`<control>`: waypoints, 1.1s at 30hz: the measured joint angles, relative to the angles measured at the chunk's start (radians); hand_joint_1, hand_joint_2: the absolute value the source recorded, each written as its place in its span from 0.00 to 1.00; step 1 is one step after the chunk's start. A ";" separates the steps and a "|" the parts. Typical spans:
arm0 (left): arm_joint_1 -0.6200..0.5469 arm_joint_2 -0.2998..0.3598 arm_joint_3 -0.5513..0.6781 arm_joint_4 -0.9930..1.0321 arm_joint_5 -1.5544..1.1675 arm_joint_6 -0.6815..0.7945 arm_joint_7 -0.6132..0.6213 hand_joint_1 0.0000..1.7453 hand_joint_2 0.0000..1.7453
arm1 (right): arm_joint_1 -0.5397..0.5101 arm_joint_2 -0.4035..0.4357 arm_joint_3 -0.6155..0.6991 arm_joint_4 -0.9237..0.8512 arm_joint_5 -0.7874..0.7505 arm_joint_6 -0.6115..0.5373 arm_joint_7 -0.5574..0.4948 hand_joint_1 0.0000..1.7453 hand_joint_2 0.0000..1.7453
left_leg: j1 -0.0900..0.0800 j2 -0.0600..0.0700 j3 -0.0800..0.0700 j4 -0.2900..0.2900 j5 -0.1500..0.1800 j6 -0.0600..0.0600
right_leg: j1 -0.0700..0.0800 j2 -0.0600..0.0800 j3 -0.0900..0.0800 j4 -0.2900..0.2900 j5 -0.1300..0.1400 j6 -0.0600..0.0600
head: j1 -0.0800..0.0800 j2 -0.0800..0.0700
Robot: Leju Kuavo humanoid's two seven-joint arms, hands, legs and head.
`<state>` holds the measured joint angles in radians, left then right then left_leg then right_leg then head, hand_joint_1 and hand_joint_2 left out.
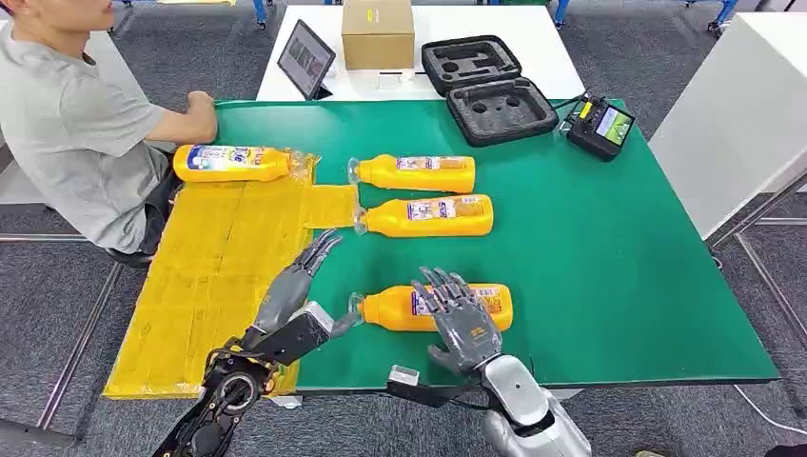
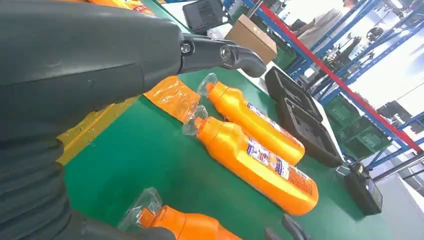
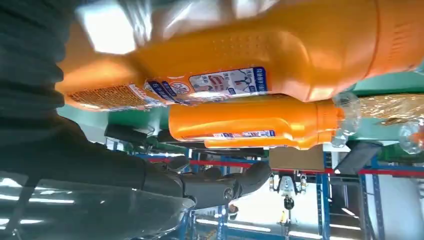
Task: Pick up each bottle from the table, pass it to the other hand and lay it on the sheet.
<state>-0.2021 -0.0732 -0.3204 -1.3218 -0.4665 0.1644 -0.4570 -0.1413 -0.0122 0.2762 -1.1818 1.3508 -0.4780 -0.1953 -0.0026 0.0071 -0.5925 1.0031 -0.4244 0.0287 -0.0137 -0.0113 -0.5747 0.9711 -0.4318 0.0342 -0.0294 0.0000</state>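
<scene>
The table [image 1: 609,267] is seen from high up in the head view, looking forward and down. The left wrist view is taken low and close, tilted, facing across the bottles [image 2: 260,160] toward the shelving [image 2: 350,80]. The right wrist view is turned, very near the nearest bottle [image 3: 250,55]. The bottles are shared by all three.

Tablet [image 1: 306,59] screen too small to read

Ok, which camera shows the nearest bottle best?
Head view: the nearest bottle shows nearly whole under the right hand. Left wrist view catches its cap end; right wrist view shows its body and label close, blurred.
</scene>
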 measured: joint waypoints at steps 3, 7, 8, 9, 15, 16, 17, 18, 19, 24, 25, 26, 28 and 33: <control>0.000 0.000 0.000 0.001 -0.005 0.000 0.000 0.00 1.00 | -0.004 0.000 0.000 0.013 -0.014 0.002 0.000 0.00 1.00 | 0.000 0.000 0.000 0.000 0.000 0.000 | 0.000 0.000 0.000 0.000 0.000 0.000 | 0.000 0.000; 0.000 0.000 0.000 0.002 -0.014 0.000 0.000 0.00 1.00 | -0.010 0.000 -0.003 0.038 -0.007 -0.004 0.018 0.00 1.00 | 0.000 0.000 0.000 0.000 0.000 0.000 | 0.000 0.000 0.000 0.000 0.000 0.000 | 0.000 0.000; 0.000 0.000 0.000 0.002 -0.016 0.000 0.000 0.00 1.00 | -0.012 0.000 -0.006 0.046 0.002 -0.008 0.026 0.00 1.00 | 0.000 0.000 0.000 0.000 0.000 0.000 | 0.000 0.000 0.000 0.000 0.000 0.000 | 0.000 0.000; 0.000 0.000 0.000 0.002 -0.017 0.000 0.000 0.00 1.00 | -0.012 0.000 -0.010 0.050 0.010 -0.012 0.031 0.00 1.00 | 0.000 0.000 0.000 0.000 0.000 0.000 | 0.000 0.000 0.000 0.000 0.000 0.000 | 0.000 0.000; 0.000 0.000 0.000 0.004 -0.019 0.000 0.003 0.00 1.00 | -0.021 0.001 -0.026 0.071 0.026 -0.015 0.055 0.00 1.00 | 0.000 0.000 0.000 0.000 0.000 0.000 | 0.000 0.000 0.000 0.000 0.000 0.000 | 0.000 0.000; 0.000 0.000 0.000 0.004 -0.019 0.000 0.003 0.00 1.00 | -0.022 0.002 -0.031 0.076 0.030 -0.015 0.058 0.00 1.00 | 0.000 0.000 0.000 0.000 0.000 0.000 | 0.000 0.000 0.000 0.000 0.000 0.000 | 0.000 0.000; 0.000 0.000 0.000 0.004 -0.019 0.000 0.004 0.00 1.00 | -0.024 0.002 -0.035 0.082 0.032 -0.015 0.061 0.00 1.00 | 0.000 0.000 0.000 0.000 0.000 0.000 | 0.000 0.000 0.000 0.000 0.000 0.000 | 0.000 0.000; 0.000 0.000 0.000 0.004 -0.019 0.000 0.004 0.00 1.00 | -0.024 0.003 -0.039 0.087 0.034 -0.015 0.066 0.00 1.00 | 0.000 0.000 0.000 0.000 0.000 0.000 | 0.000 0.000 0.000 0.000 0.000 0.000 | 0.000 0.000; 0.000 0.000 0.000 0.004 -0.019 0.000 0.005 0.00 1.00 | -0.024 0.003 -0.042 0.091 0.034 -0.015 0.068 0.00 1.00 | 0.000 0.000 0.000 0.000 0.000 0.000 | 0.000 0.000 0.000 0.000 0.000 0.000 | 0.000 0.000; -0.001 0.000 0.000 0.004 -0.019 0.000 0.005 0.00 1.00 | -0.025 0.005 -0.050 0.104 0.047 -0.016 0.079 0.00 1.00 | 0.000 0.000 0.000 0.000 0.000 0.000 | 0.000 0.000 0.000 0.000 0.000 0.000 | 0.000 0.000; 0.000 0.000 0.000 0.004 -0.019 0.000 0.005 0.00 1.00 | -0.025 0.006 -0.053 0.105 0.052 -0.016 0.085 0.00 1.00 | 0.000 0.000 0.000 0.000 0.000 0.000 | 0.000 0.000 0.000 0.000 0.000 0.000 | 0.000 0.000; -0.001 0.000 0.000 0.004 -0.020 -0.001 0.005 0.00 1.00 | -0.024 0.007 -0.058 0.105 0.056 -0.016 0.090 0.00 1.00 | 0.000 0.000 0.000 0.000 0.000 0.000 | 0.000 0.000 0.000 0.000 0.000 0.000 | 0.000 0.000; -0.001 0.000 0.000 0.004 -0.021 -0.002 0.006 0.00 1.00 | -0.025 0.008 -0.066 0.107 0.068 -0.014 0.095 0.00 1.00 | 0.000 0.000 0.000 0.000 0.000 0.000 | 0.000 0.000 0.000 0.000 0.000 0.000 | 0.000 0.000; -0.001 0.000 0.000 0.004 -0.021 -0.003 0.008 0.00 1.00 | -0.029 0.012 -0.076 0.114 0.068 -0.006 0.099 0.00 1.00 | 0.000 0.000 0.000 0.000 0.000 0.000 | 0.000 0.000 0.000 0.000 0.000 0.000 | 0.000 0.000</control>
<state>-0.2029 -0.0732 -0.3208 -1.3176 -0.4875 0.1617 -0.4490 -0.1705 0.0000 0.1999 -1.0678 1.4183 -0.4837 -0.0962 -0.0026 0.0072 -0.5922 1.0031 -0.4244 0.0288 -0.0138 -0.0113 -0.5747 0.9710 -0.4318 0.0342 -0.0294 0.0000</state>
